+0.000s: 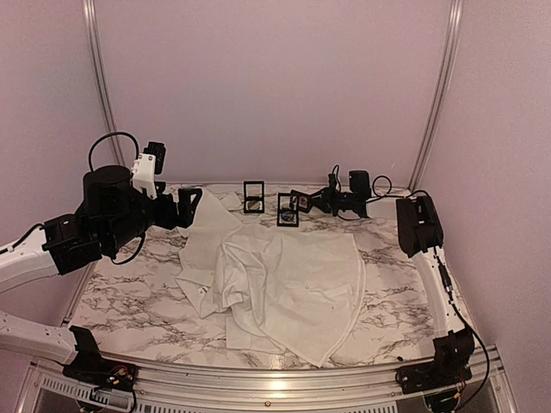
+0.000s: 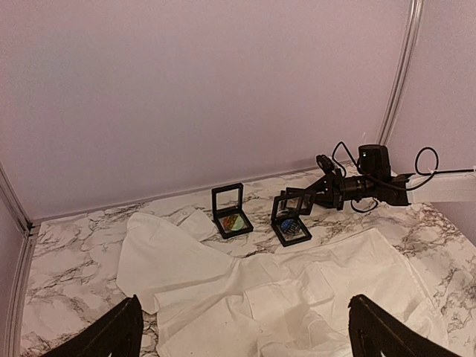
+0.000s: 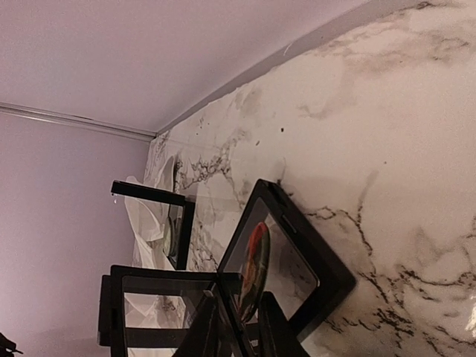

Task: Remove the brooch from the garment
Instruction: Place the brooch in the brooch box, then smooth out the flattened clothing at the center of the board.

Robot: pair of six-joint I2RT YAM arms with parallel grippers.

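The garment, a white shirt, lies crumpled across the middle of the marble table and fills the lower part of the left wrist view. A round red-and-green brooch stands on edge inside an open black frame box at the back of the table, off the garment. My right gripper reaches that box; its jaws stand slightly apart with the brooch's lower edge between them. My left gripper hangs wide open above the shirt's left side, holding nothing.
Two more open black frame boxes stand behind the shirt, one holding a green-orange piece, the other a blue one. Pale walls close the table at the back and sides. A metal rail runs along the near edge.
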